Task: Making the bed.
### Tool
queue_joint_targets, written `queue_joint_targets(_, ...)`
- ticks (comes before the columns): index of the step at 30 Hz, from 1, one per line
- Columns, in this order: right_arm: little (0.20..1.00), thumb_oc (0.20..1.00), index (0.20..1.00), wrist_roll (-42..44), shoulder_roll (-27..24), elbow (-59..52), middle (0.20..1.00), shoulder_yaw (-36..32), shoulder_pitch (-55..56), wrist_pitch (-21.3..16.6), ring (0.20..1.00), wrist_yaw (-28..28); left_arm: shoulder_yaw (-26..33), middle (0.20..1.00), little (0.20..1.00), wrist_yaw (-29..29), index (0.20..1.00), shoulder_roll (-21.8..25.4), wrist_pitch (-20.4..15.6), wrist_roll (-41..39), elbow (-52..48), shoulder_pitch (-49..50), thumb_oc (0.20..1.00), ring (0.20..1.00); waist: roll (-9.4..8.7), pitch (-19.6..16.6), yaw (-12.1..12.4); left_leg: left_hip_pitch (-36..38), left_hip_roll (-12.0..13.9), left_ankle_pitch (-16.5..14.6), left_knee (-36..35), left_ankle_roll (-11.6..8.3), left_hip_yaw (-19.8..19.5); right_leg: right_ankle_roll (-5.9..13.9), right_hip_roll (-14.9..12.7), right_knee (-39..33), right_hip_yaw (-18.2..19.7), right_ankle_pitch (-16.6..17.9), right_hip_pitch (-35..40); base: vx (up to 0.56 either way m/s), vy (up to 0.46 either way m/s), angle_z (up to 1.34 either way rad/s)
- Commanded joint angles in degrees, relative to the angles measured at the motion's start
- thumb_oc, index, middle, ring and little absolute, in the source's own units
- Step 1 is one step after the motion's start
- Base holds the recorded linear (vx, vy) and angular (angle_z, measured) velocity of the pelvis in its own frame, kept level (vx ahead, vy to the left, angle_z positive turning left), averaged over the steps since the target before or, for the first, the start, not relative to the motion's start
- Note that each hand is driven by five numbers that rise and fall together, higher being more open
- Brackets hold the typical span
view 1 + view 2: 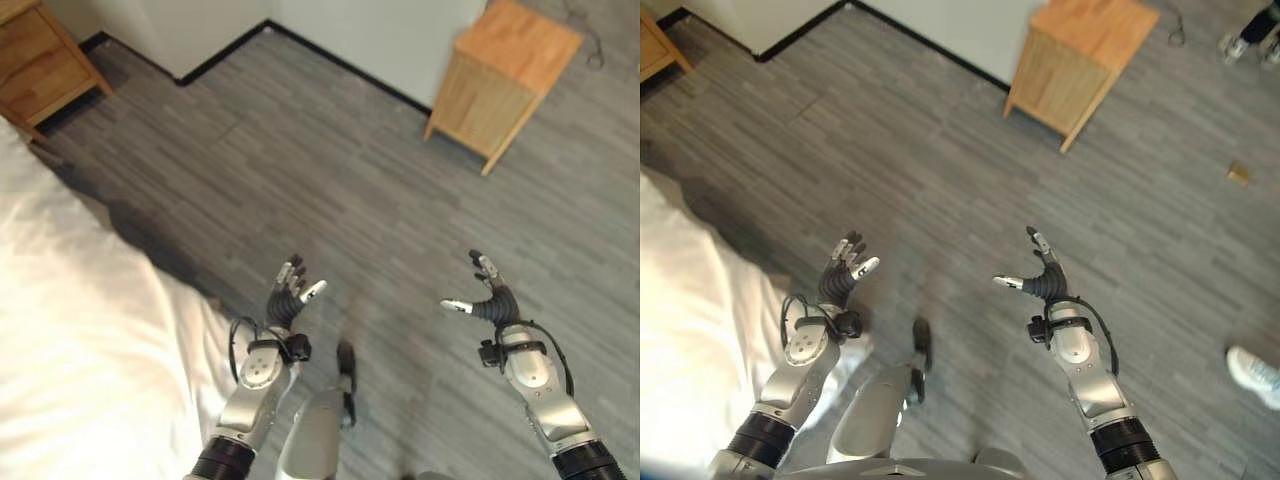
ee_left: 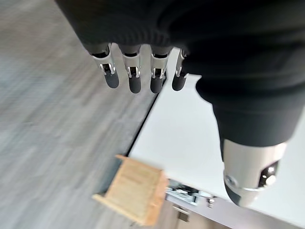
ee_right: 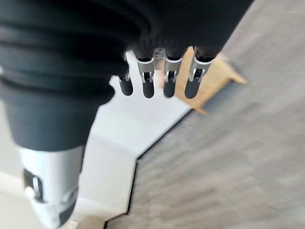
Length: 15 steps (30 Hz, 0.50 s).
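The bed's white sheet [image 1: 70,340] covers the left side of the eye views, and its edge runs down toward my left arm. My left hand [image 1: 288,296] is raised over the grey floor just beside that edge, fingers straight and spread, holding nothing. My right hand [image 1: 490,298] hangs in the same pose farther right, well away from the bed and also empty. In the wrist views the left hand's fingers [image 2: 133,71] and the right hand's fingers [image 3: 164,78] point out straight with nothing between them and the thumbs.
A wooden nightstand [image 1: 510,75] stands against the white wall at the back right, and another [image 1: 30,55] stands at the head of the bed. A person's shoe [image 1: 1252,375] is on the floor at the right. A small tan object [image 1: 1238,172] lies there too.
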Motion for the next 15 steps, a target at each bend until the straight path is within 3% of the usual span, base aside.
queue_joint_targets(1,1.000,1.000,1.000,-2.70,-1.03,-0.19,1.000,-2.34,-1.47,-2.09,1.000,-0.08,-2.36,1.000,1.000,0.28,1.000,1.55,-1.33,1.19,-4.96,0.20,1.000,1.000,0.59,-2.31,0.82,2.39,3.95,1.52,-7.17,-5.02,-5.81,1.35,-1.41,-3.81,-0.03,16.09,-4.78,0.31,0.362,0.41)
queue_joint_targets(3,1.000,1.000,1.000,-4.17,-1.40,-1.21,1.000,-2.21,-2.32,-2.15,1.000,-0.09,-2.08,1.000,1.000,0.44,1.000,2.24,-1.42,1.58,-5.28,-0.55,1.000,1.000,0.92,-1.92,0.69,4.32,3.25,-0.46,-7.45,-3.94,-8.48,0.76,-0.76,1.52,1.32,17.00,-8.41,0.31,0.274,0.68)
queue_joint_targets(5,1.000,1.000,1.000,-5.41,-1.98,-2.85,1.000,-2.58,-3.04,-2.57,1.000,-0.36,-1.91,1.000,1.000,1.00,1.000,2.37,-1.47,1.90,-5.41,-1.97,1.000,1.000,1.44,-1.16,0.17,5.85,3.05,-1.61,-7.60,-3.62,-11.75,-0.54,1.65,3.13,2.34,13.60,-13.04,0.32,0.174,1.15)
queue_joint_targets(8,1.000,1.000,1.000,-6.69,-3.18,-5.05,1.000,-3.09,-3.59,-2.91,1.000,-0.18,-1.64,1.000,1.000,0.68,1.000,2.21,-1.70,1.51,-5.03,-2.82,1.000,1.000,1.94,-0.39,-0.43,8.27,2.60,-3.47,-7.16,-4.22,-16.52,-2.08,3.84,-1.76,0.18,6.13,-15.69,0.30,0.048,1.53)
queue_joint_targets(9,1.000,1.000,1.000,-6.69,-3.20,-5.04,1.000,-3.11,-3.62,-2.92,1.000,-0.18,-1.64,1.000,1.000,0.68,1.000,2.20,-1.70,1.51,-5.03,-2.85,1.000,1.000,2.04,-0.43,-0.60,8.15,2.69,-3.29,-7.21,-4.26,-16.73,-2.17,3.95,-2.00,-0.07,6.33,-15.63,0.48,-0.042,1.99)
queue_joint_targets(10,1.000,1.000,1.000,-7.66,-3.89,-6.03,1.000,-3.89,-3.94,-3.01,1.000,-0.25,-1.38,1.000,1.000,-0.02,1.000,2.19,-1.63,1.55,-4.98,-2.58,1.000,1.000,2.43,-0.45,-1.43,11.49,2.55,-5.75,-7.04,-4.91,-22.19,-3.24,6.60,-8.81,1.35,1.97,-18.54,0.37,-0.041,2.00)
queue_joint_targets(11,1.000,1.000,1.000,-7.66,-3.90,-6.01,1.000,-3.90,-3.96,-3.02,1.000,-0.25,-1.38,1.000,1.000,-0.02,1.000,2.18,-1.63,1.55,-4.99,-2.59,1.000,1.000,2.50,-0.49,-1.59,11.37,2.59,-5.58,-7.07,-4.93,-22.36,-3.28,6.65,-9.14,1.15,2.24,-18.47,0.52,-0.052,2.24)
queue_joint_targets(13,1.000,1.000,1.000,-7.73,-4.10,-6.24,1.000,-4.40,-4.10,-2.91,1.000,-0.37,-1.03,1.000,1.000,-0.31,1.000,1.89,-1.66,1.28,-4.78,-2.18,1.000,1.000,2.69,-0.72,-2.96,14.55,2.05,-7.89,-7.13,-5.32,-26.20,-3.30,8.84,-15.66,4.31,3.42,-21.09,0.41,-0.018,2.18)
queue_joint_targets(15,1.000,1.000,1.000,-7.61,-4.26,-6.40,1.000,-4.58,-4.16,-2.76,1.000,-0.35,-0.54,1.000,1.000,-0.51,1.000,1.76,-1.74,1.26,-4.80,-1.77,1.000,1.000,2.78,-0.94,-4.17,16.54,1.42,-8.99,-6.90,-5.73,-29.37,-2.87,9.38,-20.45,6.23,6.57,-24.19,0.58,-0.006,2.18)
